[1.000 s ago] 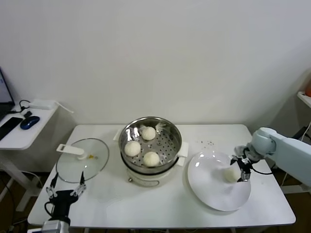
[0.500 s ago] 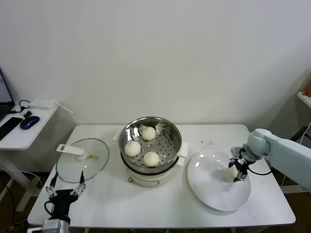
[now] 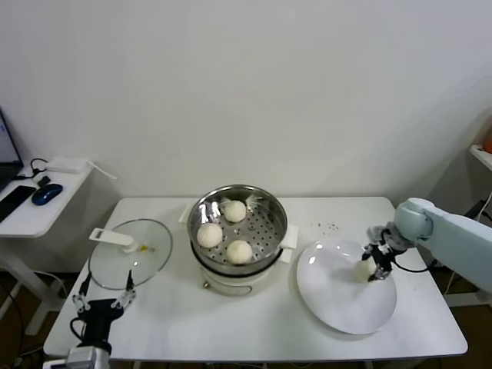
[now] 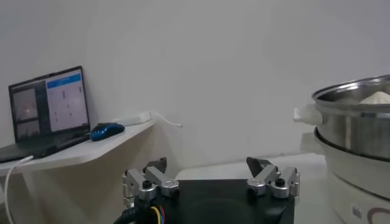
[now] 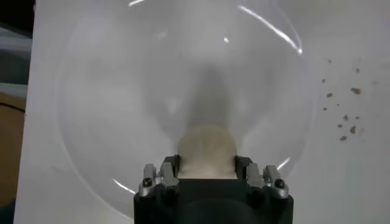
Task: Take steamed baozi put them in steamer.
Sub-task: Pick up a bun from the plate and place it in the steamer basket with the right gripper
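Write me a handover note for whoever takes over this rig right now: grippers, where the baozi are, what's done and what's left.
Right gripper: shut on the last baozi, over the white plate at the table's right side.
Left gripper: open, parked near the table's front left, by the glass lid.
Steamer: three baozi already inside.
Left to do: carry the gripped baozi to the steamer and release it there.

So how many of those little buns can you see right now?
4: three baozi sit in the steamer, at its back, left and front; the fourth is in the right gripper above the plate.
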You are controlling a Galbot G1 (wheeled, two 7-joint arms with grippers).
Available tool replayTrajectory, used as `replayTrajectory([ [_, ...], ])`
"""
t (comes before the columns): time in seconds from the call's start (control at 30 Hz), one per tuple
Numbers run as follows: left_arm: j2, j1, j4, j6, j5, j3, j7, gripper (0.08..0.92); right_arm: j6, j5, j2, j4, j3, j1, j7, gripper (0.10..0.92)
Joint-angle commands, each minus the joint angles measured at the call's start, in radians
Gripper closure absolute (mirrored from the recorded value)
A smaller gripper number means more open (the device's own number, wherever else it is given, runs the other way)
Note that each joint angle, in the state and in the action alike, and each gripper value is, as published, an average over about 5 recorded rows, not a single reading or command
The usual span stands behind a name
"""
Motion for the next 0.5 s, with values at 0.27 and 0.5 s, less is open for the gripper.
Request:
replayTrajectory([
  [0.27, -0.005, -0.012, -0.011, 0.002, -0.003, 0.012, 0.001, 0.177, -0.066, 0.559, 0.203, 0.039, -0.492, 0.761, -0.001, 0.427],
  [0.5, -0.01, -0.014, -0.014, -0.006, 0.002, 0.017, 0.001, 0.177, -0.086, 0.787, 0.418, -0.024, -0.546, 0.856, 0.049, 0.431],
])
